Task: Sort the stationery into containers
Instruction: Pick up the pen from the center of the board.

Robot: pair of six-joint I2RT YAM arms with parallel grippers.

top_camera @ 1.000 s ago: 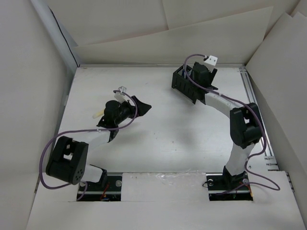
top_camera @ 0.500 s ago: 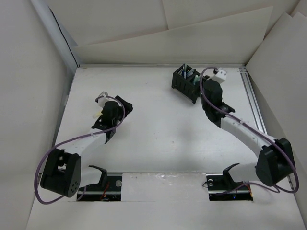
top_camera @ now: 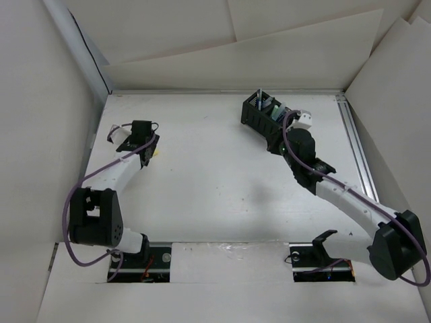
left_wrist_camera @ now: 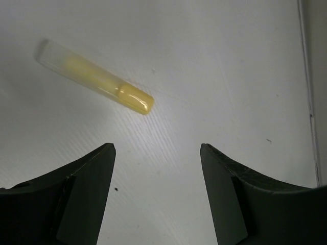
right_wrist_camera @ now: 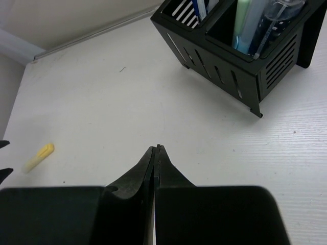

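Observation:
A pale yellow marker (left_wrist_camera: 102, 84) lies flat on the white table at the left, also in sight as the yellow marker (right_wrist_camera: 39, 156) and as a small yellow spot (top_camera: 155, 153). My left gripper (left_wrist_camera: 157, 146) hovers open just short of it with nothing between its fingers; from above the left gripper (top_camera: 143, 147) sits at the table's left side. The black slotted organiser (top_camera: 261, 118) stands at the far right, and the organiser (right_wrist_camera: 240, 56) holds a pale green marker (right_wrist_camera: 244, 23) and a blue pen (right_wrist_camera: 200, 9). My right gripper (right_wrist_camera: 157, 147) is shut and empty, a little in front of the organiser.
A metal rail (top_camera: 357, 155) runs along the table's right edge. White boards wall in the table on the left, back and right. Purple cables loop off both arms.
My left arm swung left and outward to the yellow marker, its jaws narrowing somewhat. My right gripper drew back from over the organiser and shut, its elbow dropping to the right.

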